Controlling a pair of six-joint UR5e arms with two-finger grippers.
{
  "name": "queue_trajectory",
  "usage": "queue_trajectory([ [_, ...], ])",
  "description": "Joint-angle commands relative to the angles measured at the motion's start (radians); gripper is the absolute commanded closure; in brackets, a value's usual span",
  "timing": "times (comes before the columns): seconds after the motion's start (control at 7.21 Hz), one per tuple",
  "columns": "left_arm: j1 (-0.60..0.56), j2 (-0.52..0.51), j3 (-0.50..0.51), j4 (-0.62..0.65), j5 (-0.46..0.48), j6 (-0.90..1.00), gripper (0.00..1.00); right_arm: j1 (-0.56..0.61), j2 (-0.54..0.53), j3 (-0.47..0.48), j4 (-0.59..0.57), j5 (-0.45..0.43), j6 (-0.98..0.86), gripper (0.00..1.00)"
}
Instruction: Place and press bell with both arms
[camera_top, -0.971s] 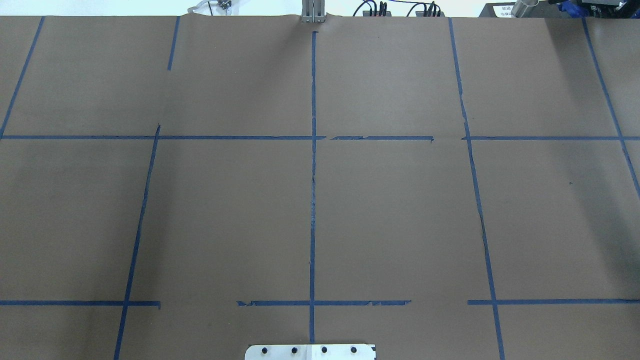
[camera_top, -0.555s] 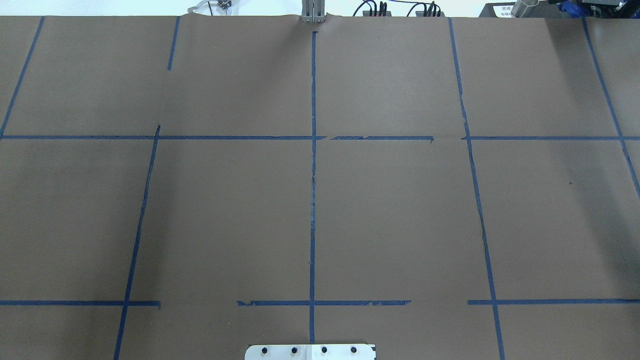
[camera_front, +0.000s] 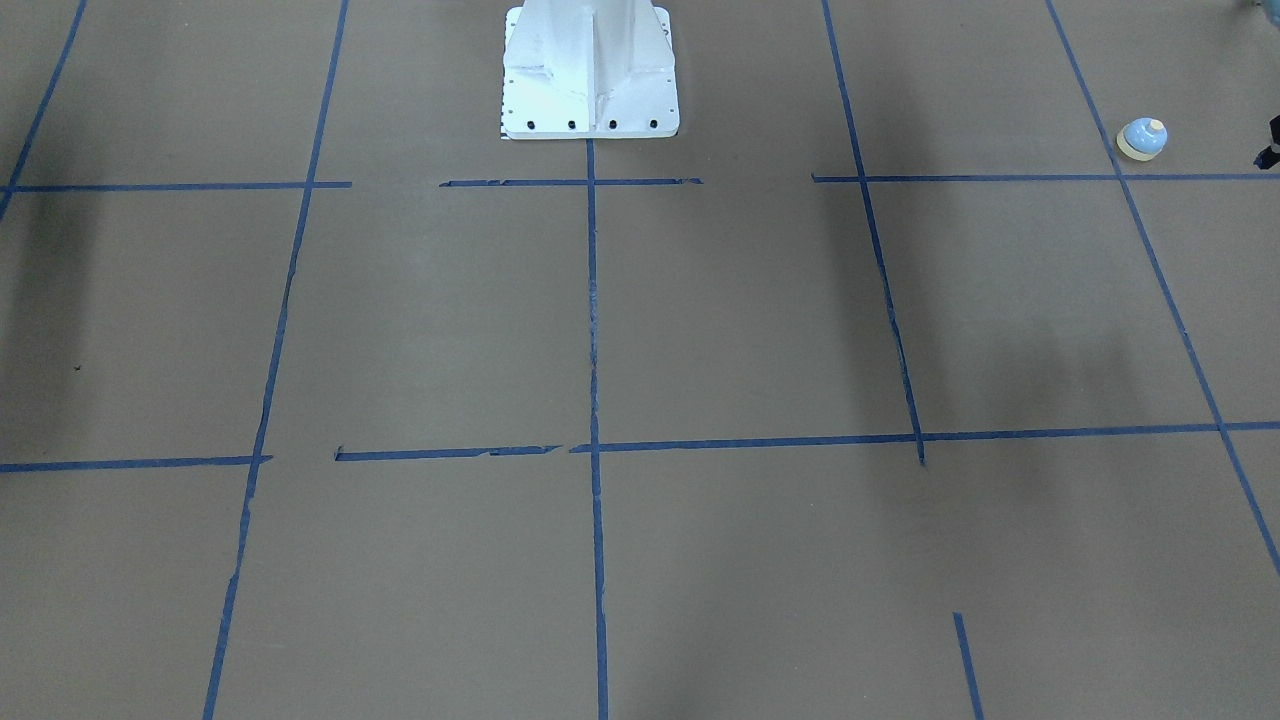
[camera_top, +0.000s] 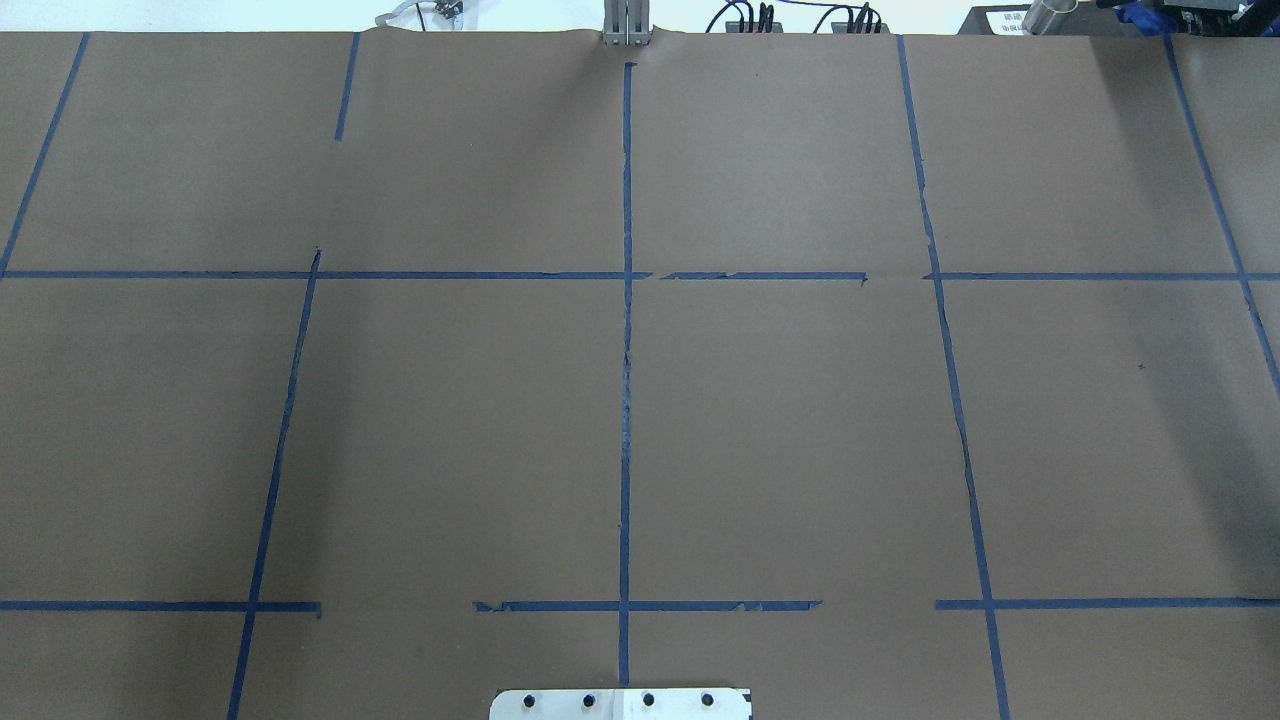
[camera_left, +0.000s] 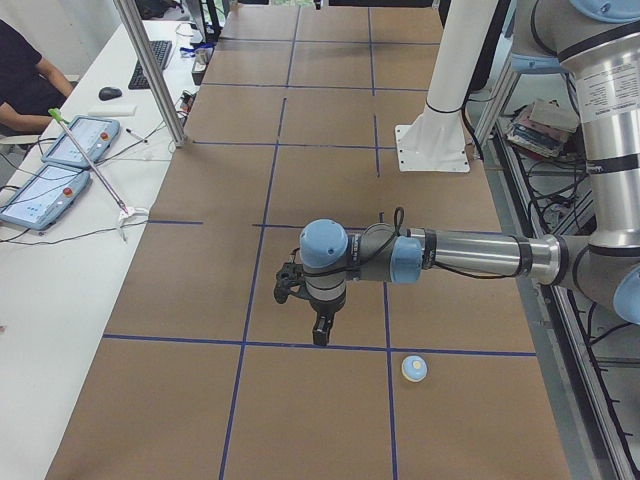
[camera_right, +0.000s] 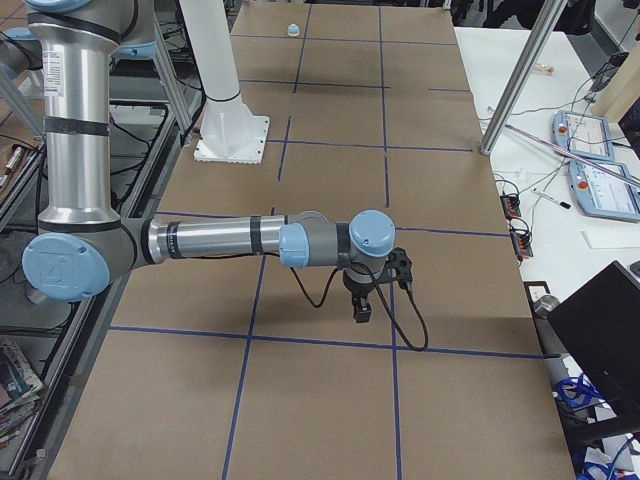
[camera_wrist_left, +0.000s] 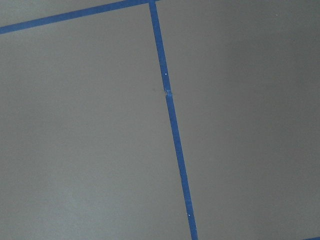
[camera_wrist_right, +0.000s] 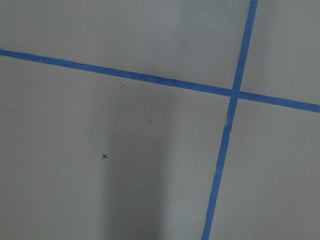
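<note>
Nothing has moved in my overhead feed over the last second: the table (camera_top: 800, 450) shows the same brown paper and the same blue tape (camera_top: 626, 400) grid, with neither arm nor bell inside that frame. I take that to mean the job has not really started and both arms are parked out wide. The bell (camera_left: 414, 368) stands upright on the paper at the robot's left end of the table, just past a tape crossing, a smooth light-blue dome with a cream button and a cream base rim. It looks hard and glossy, so I would expect the dome to slip under a careless pinch. The left gripper (camera_left: 320, 335) hangs point-down near it, apart from it and clear of the paper, on the end of the outstretched left arm (camera_left: 470, 255). I cannot tell from this side view whether its fingers are apart or together. The right gripper (camera_right: 361, 310) hangs the same way at the far end, well away from the bell, and its state I cannot tell either. Both wrist cameras give me only matte paper and tape, some of it frayed at the edges. The white pedestal (camera_front: 590, 70) stands between the two arms.
</note>
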Motion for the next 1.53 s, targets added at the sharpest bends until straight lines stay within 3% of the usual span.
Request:
queue_trajectory([
  [0.0,0.003,0.002,0.032,-0.018,0.002,-0.002,0.0,-0.001,-0.001,-0.005,0.0,-0.003,0.005,0.0],
  [0.42,0.123,0.021,0.101,-0.07,0.005,-0.15,0.0,-0.001,-0.009,-0.014,-0.001,0.008,0.008,0.0],
  [1.11,0.284,0.202,0.234,-0.483,0.0,-0.311,0.0,-0.014,0.002,-0.011,0.0,0.019,0.005,0.0],
  [1.39,0.389,0.238,0.257,-0.539,-0.001,-0.321,0.0,-0.014,-0.001,-0.005,0.027,0.019,0.002,0.0],
])
